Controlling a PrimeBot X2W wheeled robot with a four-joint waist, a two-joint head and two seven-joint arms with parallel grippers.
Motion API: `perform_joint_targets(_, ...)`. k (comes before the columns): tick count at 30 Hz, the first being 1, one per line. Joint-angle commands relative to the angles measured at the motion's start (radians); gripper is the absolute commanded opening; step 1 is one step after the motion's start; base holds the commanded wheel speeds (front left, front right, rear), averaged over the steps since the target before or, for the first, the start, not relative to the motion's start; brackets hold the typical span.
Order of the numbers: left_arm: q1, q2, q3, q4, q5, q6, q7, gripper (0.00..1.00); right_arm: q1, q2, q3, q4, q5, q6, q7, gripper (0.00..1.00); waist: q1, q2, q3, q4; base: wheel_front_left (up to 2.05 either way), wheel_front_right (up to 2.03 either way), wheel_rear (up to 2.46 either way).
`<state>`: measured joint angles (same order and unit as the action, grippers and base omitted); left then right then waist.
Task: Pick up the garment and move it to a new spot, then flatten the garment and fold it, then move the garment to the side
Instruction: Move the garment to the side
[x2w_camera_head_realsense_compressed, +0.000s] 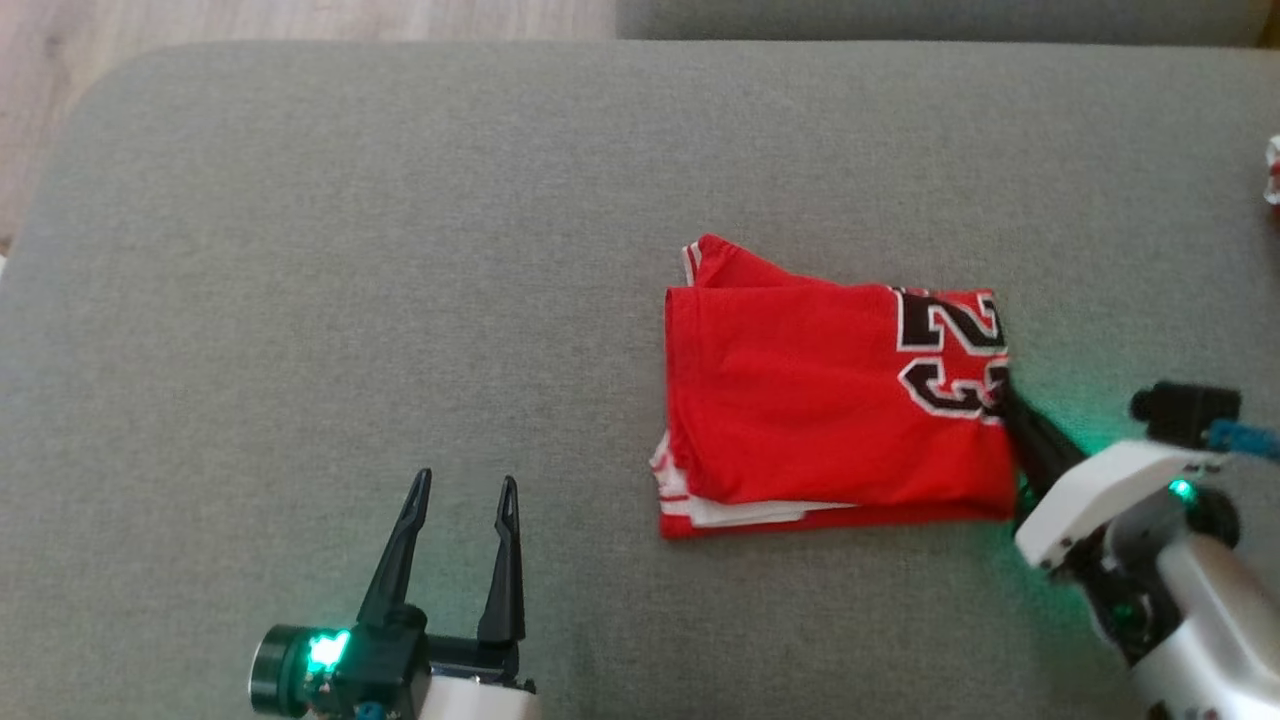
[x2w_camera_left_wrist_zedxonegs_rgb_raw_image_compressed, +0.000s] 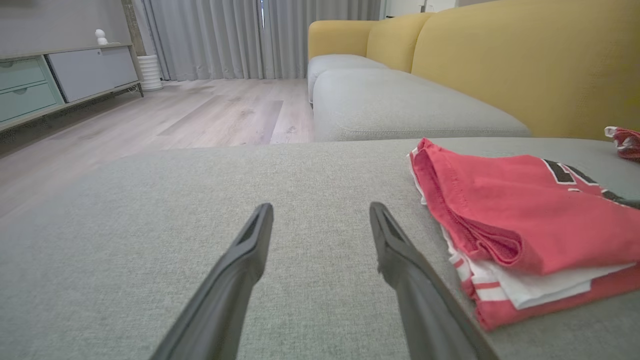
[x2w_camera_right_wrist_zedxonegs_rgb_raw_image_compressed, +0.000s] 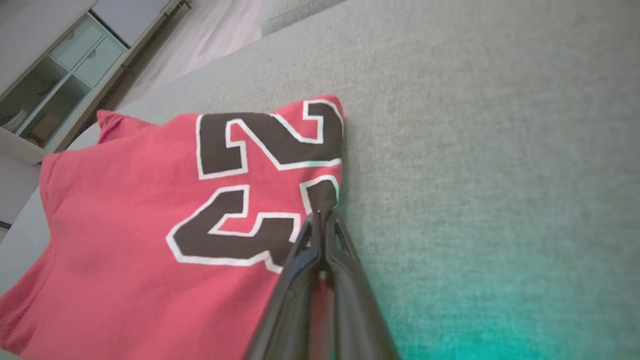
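Where it lies folded into a rough rectangle, the red garment (x2w_camera_head_realsense_compressed: 830, 400) sits on the grey cushion (x2w_camera_head_realsense_compressed: 400, 250), right of the middle in the head view. Its top layer is plain red with large black numerals edged in white along its right side. White cloth and red-and-white striped trim show from between the layers at the lower left corner. A second red layer sticks out past the top left corner.

The right hand (x2w_camera_head_realsense_compressed: 1012, 395) comes in from the lower right and meets the garment's right edge, just beside the lower numeral. In the right wrist view its two dark fingers (x2w_camera_right_wrist_zedxonegs_rgb_raw_image_compressed: 300, 260) are pressed together, with a strip of red cloth showing between them, so this hand is clenched on the garment's edge. The cloth there rises slightly into the fingertips, while the rest of the garment lies on the cushion. Green light from the wrist falls on the fabric of the cushion around it.

The left hand (x2w_camera_head_realsense_compressed: 466, 482) is at the lower left, well apart from the garment, fingers spread and holding nothing. In the left wrist view it points across bare cushion, with the garment's folded edge off to the right of its fingers.

A small red-and-white item (x2w_camera_head_realsense_compressed: 1272, 170) lies at the cushion's far right edge. Beyond the cushion are a yellow sofa back (x2w_camera_left_wrist_zedxonegs_rgb_raw_image_compressed: 525, 65), a wooden floor (x2w_camera_left_wrist_zedxonegs_rgb_raw_image_compressed: 200, 110), grey curtains (x2w_camera_left_wrist_zedxonegs_rgb_raw_image_compressed: 225, 35) and a low cabinet (x2w_camera_left_wrist_zedxonegs_rgb_raw_image_compressed: 50, 80).
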<state>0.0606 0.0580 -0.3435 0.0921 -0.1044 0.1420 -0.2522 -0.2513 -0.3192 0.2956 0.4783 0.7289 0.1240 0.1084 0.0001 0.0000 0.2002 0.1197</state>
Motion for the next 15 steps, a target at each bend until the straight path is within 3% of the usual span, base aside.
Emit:
perform_joint_targets(1,-0.037,-0.007,0.024,-0.033,0.000,0.008,-0.010,1.00,-0.047,-0.035,0.009,-0.032,-0.001,0.007,-0.018,0.00,-0.0001,0.0000,0.012,-0.010,0.00,0.00,0.00)
perform_joint_targets(6,-0.062,-0.008,0.019,-0.052,-0.006,0.013,-0.010,1.00,-0.123,-0.123,-0.004,-0.059,-0.023,0.007,-0.030,0.00,-0.0001,0.0000,0.058,-0.045,0.00,0.00,0.00)
perform_joint_targets(15,-0.137,-0.008,0.022,-0.083,-0.024,-0.003,-0.010,1.00,-0.271,-0.354,-0.095,-0.119,-0.079,0.007,0.020,0.00,-0.0001,0.0000,0.149,-0.109,0.00,0.00,0.00)
